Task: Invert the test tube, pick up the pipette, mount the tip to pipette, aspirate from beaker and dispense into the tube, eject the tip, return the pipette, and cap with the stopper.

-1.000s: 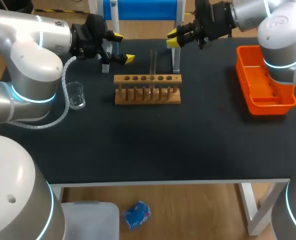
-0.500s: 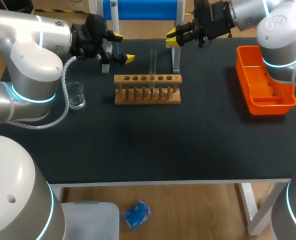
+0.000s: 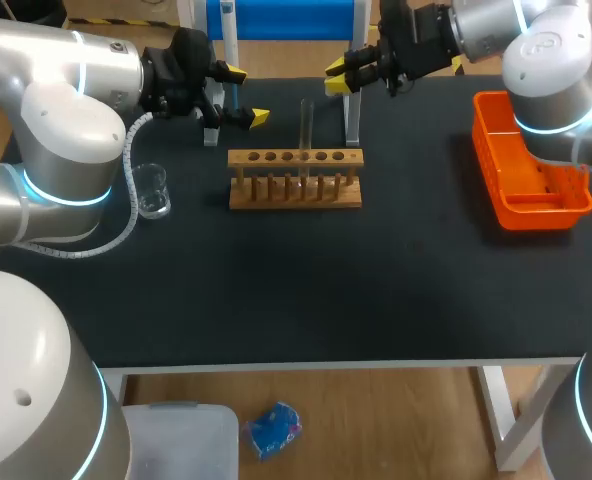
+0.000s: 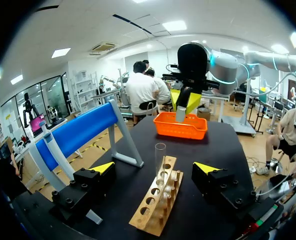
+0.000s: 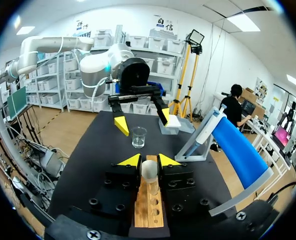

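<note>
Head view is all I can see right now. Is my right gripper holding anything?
Observer: Yes. The right wrist view shows the right gripper shut on a small pale stopper, with both fingers touching it.
Operator: Which way up is the test tube?
Observer: In the left wrist view the test tube stands upright in the rack, open end up.
Operator: And the pipette?
Observer: The right wrist view shows the pipette leaning on the blue stand.
</note>
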`<state>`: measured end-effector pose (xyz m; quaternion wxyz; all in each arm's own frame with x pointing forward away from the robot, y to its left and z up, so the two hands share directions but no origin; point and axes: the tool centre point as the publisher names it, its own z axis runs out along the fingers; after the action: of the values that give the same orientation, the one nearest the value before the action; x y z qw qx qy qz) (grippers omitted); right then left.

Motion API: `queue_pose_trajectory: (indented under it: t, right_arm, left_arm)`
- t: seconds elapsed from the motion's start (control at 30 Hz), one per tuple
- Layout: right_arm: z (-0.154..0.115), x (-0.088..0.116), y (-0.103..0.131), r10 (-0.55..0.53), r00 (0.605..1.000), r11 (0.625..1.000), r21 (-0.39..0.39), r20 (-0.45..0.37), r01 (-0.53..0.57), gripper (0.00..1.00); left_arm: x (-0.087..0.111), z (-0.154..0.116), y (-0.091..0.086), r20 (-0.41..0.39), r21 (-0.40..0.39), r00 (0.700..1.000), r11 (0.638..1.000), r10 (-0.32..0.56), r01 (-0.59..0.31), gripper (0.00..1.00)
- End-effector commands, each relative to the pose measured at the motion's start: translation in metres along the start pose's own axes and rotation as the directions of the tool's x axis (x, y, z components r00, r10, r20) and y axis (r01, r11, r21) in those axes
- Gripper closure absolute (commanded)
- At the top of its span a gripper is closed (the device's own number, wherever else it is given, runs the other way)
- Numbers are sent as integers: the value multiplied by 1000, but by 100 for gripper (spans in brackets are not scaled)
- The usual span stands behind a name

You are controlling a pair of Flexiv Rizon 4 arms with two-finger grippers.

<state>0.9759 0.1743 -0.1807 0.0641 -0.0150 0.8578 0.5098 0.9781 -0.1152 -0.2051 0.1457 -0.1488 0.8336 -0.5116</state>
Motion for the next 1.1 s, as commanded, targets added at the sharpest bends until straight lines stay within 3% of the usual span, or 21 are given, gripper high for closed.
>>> queue_pose_trajectory:
  t: [0.03, 0.37, 1.1]
  right_arm:
    - [12, -10, -2, 10, 1000, 1000, 3, -8, -10, 100]
    - [30, -19, -7, 83, 996, 997, 7, -36, -83, 100]
    - [40, -15, -12, 111, 993, 994, 24, -46, -110, 100]
  left_arm:
    - [0, 0, 1, 2, 4, 1000, 1000, 2, -2, 0]
    - [0, 0, 1, 2, 4, 1000, 1000, 2, -2, 0]
    - [0, 0, 1, 2, 4, 1000, 1000, 2, -2, 0]
